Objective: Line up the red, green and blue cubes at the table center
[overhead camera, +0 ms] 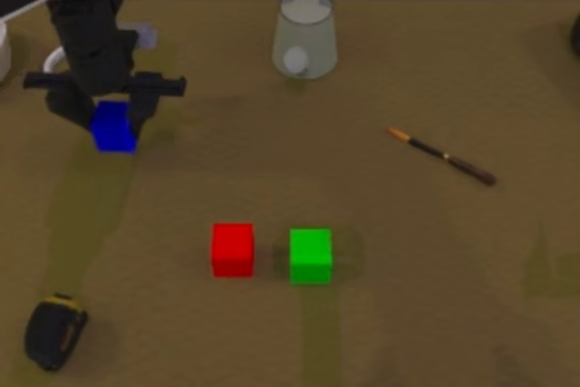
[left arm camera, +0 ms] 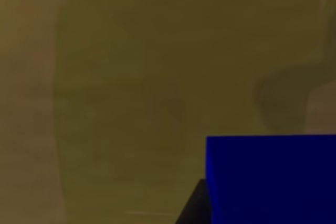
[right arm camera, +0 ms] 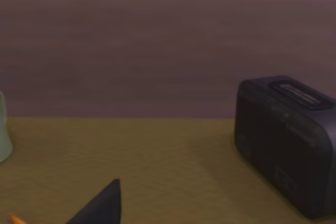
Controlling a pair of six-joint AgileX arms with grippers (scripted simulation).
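from above, my left claw [overhead camera: 111,108] is over the far left part of the surface [overhead camera: 408,314], pinching the blue cube [overhead camera: 113,126] between its dark fingers. the red cube [overhead camera: 233,248] and the green cube [overhead camera: 311,255] sit side by side near the centre of the surface, red to the left of green, a small gap between them, well apart from the blue one. a glass jar [overhead camera: 305,33] stands near the far edge, with something pale and round inside it. a thin brush [overhead camera: 441,155] with an orange tip lies on the right half, angled. a black and yellow tape measure [overhead camera: 53,331] rests at the near left corner. my right arm does not show in this view.

in the left wrist view, the blue cube [left arm camera: 270,179] fills one corner, with a dark finger [left arm camera: 193,205] of the claw against its side, and the olive surface [left arm camera: 131,77] lies beyond it.

in the right wrist view, a dark toaster [right arm camera: 286,142] stands on the surface [right arm camera: 157,156] near the purplish strip. a dark pointed part of my right claw shows at the edge of the picture; i cannot tell whether it is spread or pressed together.
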